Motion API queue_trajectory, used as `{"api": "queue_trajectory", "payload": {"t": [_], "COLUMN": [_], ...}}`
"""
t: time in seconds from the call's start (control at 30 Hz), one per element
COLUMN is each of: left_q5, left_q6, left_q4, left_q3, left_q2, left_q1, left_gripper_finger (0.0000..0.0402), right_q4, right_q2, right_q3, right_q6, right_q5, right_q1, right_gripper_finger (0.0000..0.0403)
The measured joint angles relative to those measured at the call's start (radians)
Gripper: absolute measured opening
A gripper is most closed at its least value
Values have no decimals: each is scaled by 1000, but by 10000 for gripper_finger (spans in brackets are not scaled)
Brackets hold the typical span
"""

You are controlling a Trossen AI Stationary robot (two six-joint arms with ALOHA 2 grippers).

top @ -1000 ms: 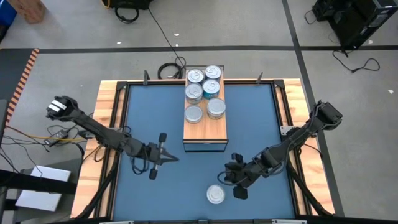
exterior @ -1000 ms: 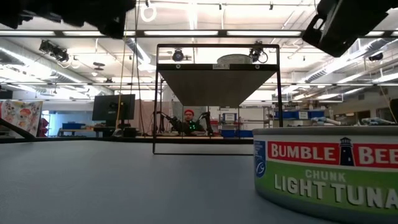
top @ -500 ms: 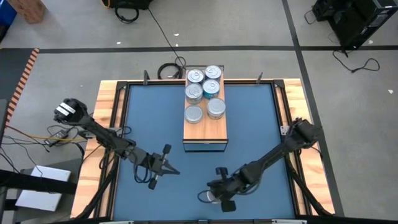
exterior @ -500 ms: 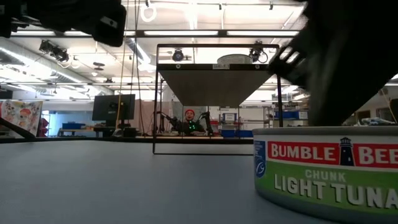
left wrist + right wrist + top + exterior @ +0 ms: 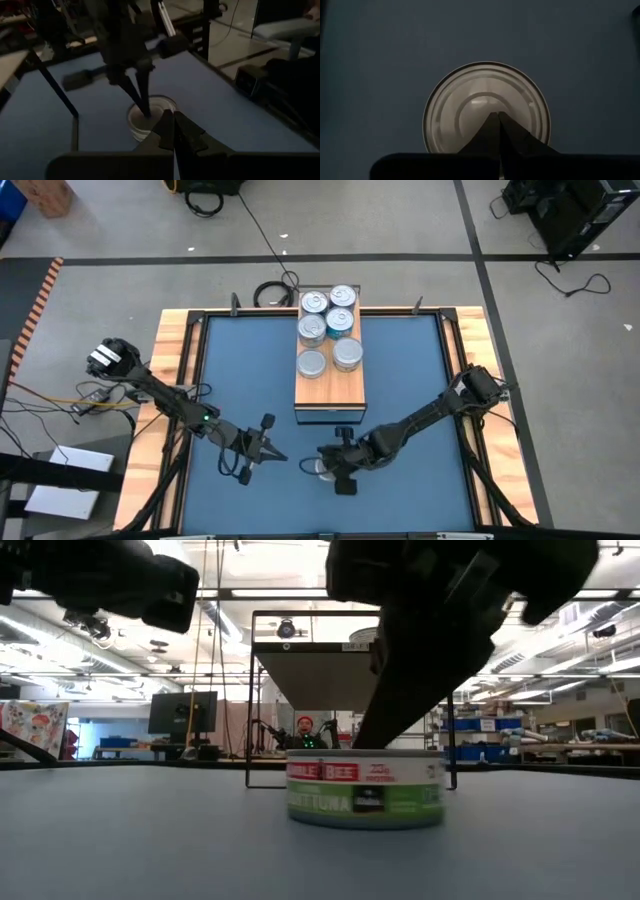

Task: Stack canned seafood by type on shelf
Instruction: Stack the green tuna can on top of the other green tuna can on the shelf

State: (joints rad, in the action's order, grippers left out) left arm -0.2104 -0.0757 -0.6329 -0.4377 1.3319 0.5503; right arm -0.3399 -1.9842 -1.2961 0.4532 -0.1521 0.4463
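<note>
One flat tin (image 5: 317,471) with a silver lid and a green tuna label stands flat on the blue mat near the table's front; it also shows in the low view (image 5: 365,790), the right wrist view (image 5: 470,100) and the left wrist view (image 5: 142,120). My right gripper (image 5: 327,463) is shut, with its tips on the tin's lid. My left gripper (image 5: 281,452) is shut and empty, just left of the tin and pointing at it. Several more tins (image 5: 328,328) stand on the wooden shelf (image 5: 332,392). My right gripper presses its shut fingertips (image 5: 385,710) down on the middle of the tin's lid (image 5: 480,107). The fingers come from above, slanting in from the table's right. The tin stands flat and upright on the mat.
The shelf's near quarter (image 5: 330,385) is bare wood. The blue mat (image 5: 240,370) is framed by a wooden border (image 5: 170,370). Cables (image 5: 270,292) lie behind the shelf on the floor.
My right gripper has swept toward the table's left edge, come onto the tin's lid, then gone toward the far edge. The tin has slid along the mat with it, left and toward the shelf, staying upright. My left gripper has shifted a little toward the near edge.
</note>
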Motion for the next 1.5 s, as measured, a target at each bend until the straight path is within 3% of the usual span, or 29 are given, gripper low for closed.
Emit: {"api": "queue_trajectory", "payload": {"t": [0.2,0.33,0.47,0.6,0.9,1.13,1.5], "left_q5": [-37,41,64,64,72,45,-49], "left_q6": [2,2,-62,-164,-339,-443,-548], "left_q4": [12,-10,-6,48,358,379,368], "left_q3": [0,-40,-114,-201,-414,-442,-442], "left_q2": [61,155,250,302,368,390,507], "left_q1": [-3,-17,-18,-18,-25,-54,-26], "left_gripper_finger": [2,2,2,11,74,87,87], "right_q4": [-136,-211,-284,-221,-116,137,235], "right_q2": [39,94,101,103,103,103,103], "right_q3": [-72,-100,-89,-8,120,216,241], "right_q6": [-43,-69,-3,28,173,163,92], "right_q5": [-30,-112,-116,-133,-150,-117,-119], "right_q1": [19,52,59,93,121,106,80], "right_gripper_finger": [29,38,25,6,4,3,3]}}
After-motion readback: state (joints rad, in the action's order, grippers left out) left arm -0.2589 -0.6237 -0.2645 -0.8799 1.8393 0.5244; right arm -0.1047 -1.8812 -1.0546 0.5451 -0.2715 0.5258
